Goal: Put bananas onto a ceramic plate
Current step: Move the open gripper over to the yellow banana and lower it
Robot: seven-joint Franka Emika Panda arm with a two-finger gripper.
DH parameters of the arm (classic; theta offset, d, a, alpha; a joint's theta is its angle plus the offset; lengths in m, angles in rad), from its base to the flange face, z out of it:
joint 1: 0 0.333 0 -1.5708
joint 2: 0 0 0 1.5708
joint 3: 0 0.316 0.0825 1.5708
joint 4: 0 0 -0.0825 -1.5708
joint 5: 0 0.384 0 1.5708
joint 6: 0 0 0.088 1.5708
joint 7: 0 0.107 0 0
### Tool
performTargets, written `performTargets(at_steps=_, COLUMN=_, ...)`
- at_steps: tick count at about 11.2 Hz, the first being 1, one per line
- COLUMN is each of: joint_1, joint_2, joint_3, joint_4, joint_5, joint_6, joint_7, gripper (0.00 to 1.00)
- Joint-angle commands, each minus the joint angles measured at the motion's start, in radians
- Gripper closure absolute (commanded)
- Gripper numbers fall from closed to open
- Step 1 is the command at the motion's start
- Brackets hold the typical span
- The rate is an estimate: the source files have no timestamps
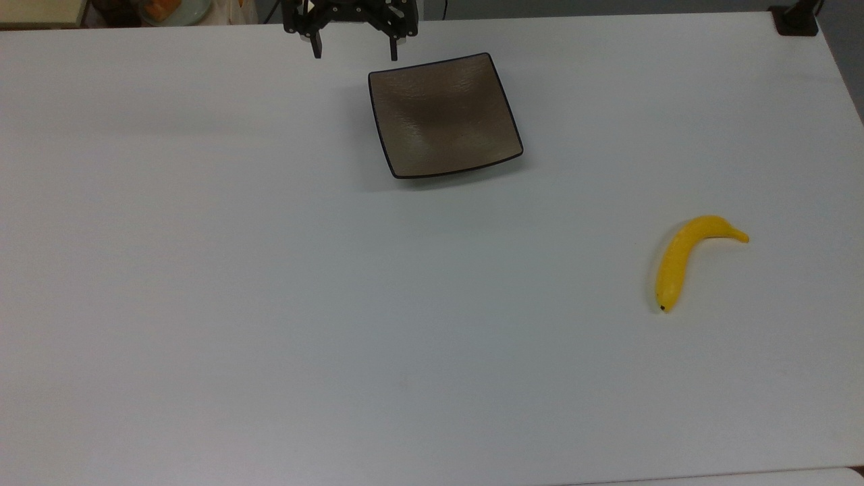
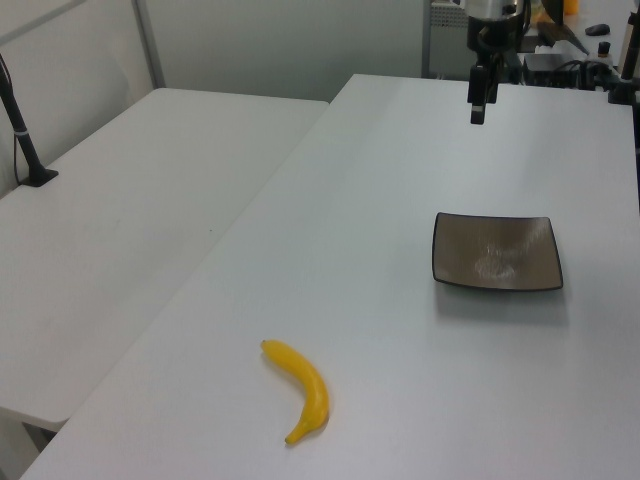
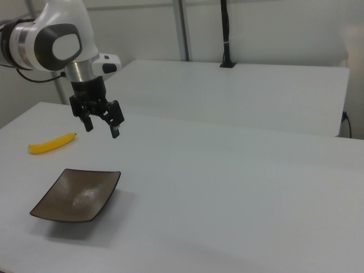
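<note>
A yellow banana [image 1: 683, 258] lies alone on the white table at the top view's right, far from the plate; it also shows as the banana [image 2: 301, 388] in the left view and the banana [image 3: 52, 143] in the right view. The square brownish-grey ceramic plate [image 1: 444, 115] sits empty near the table's far edge, seen again as the plate [image 2: 497, 251] and the plate [image 3: 77, 195]. My gripper [image 1: 355, 48] hangs open in the air up and to the left of the plate in the top view, holding nothing; it appears as the gripper [image 3: 102, 128] above the plate's far side.
A black post base [image 1: 795, 20] stands at the table's far right corner in the top view. A second white table [image 2: 120, 220] adjoins on the left view's left. Cluttered equipment [image 2: 590, 50] sits beyond the table's far end.
</note>
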Motion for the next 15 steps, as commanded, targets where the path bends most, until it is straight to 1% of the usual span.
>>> performTargets(at_steps=1, joint_1=0.009, joint_2=-0.007, joint_3=-0.005, joint_4=-0.008, joint_5=0.016, joint_6=0.019, joint_7=-0.006, gripper=0.0)
performTargets(at_steps=12, joint_1=0.012, joint_2=0.011, joint_3=-0.003, joint_4=-0.009, joint_5=0.018, joint_6=0.036, joint_7=-0.004, gripper=0.0)
performTargets(at_steps=15, joint_1=0.023, joint_2=0.017, joint_3=-0.003, joint_4=-0.009, joint_5=0.018, joint_6=0.043, joint_7=0.022, gripper=0.0)
